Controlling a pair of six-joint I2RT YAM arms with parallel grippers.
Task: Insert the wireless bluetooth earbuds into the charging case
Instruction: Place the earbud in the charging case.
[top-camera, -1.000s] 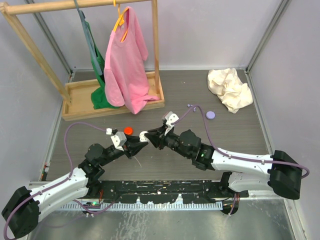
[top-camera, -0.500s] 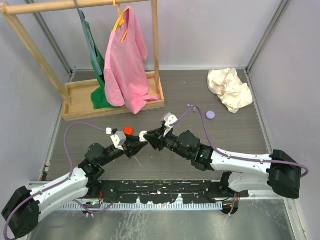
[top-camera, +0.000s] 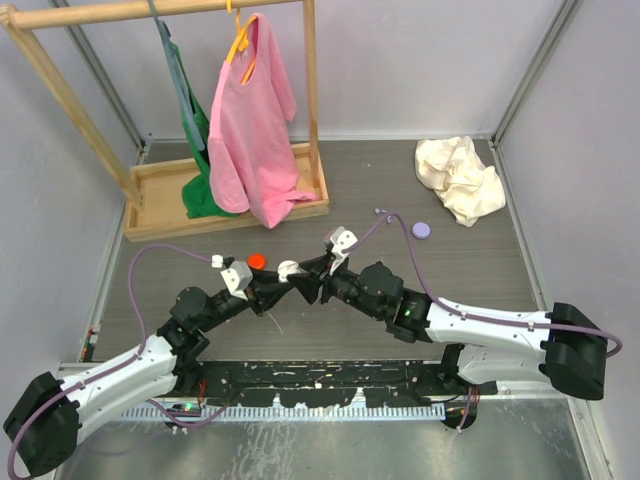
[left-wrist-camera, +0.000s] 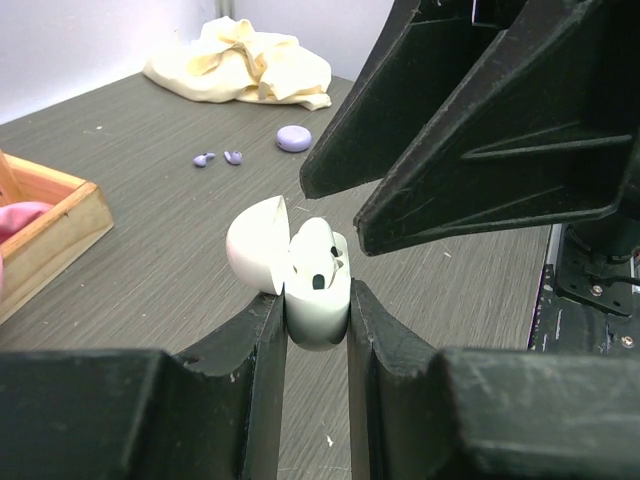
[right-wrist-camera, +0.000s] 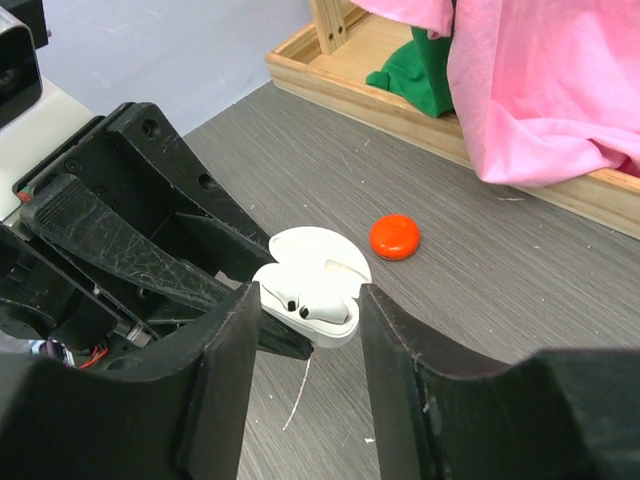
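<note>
Shows right gripper (right-wrist-camera: 307, 292), fingers spread, straddling the white charging case (left-wrist-camera: 318, 322) at frame centre; risks a brush from those close fingers twisting the case loose. Shows left gripper (left-wrist-camera: 315, 295) pinching the case's lower shell, lid hinged open toward the left. Holds white earbuds (left-wrist-camera: 312, 245) seated in the case, long axis seemingly upright, heads toward the open mouth.

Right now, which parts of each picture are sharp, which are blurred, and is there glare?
Left wrist: white case sharp, left fingers near the lens soft, cloth slightly soft. Right wrist: right fingers blurred, white case and red case sharp. Top: even light, faint shadows, no hard glare on the table.
</note>
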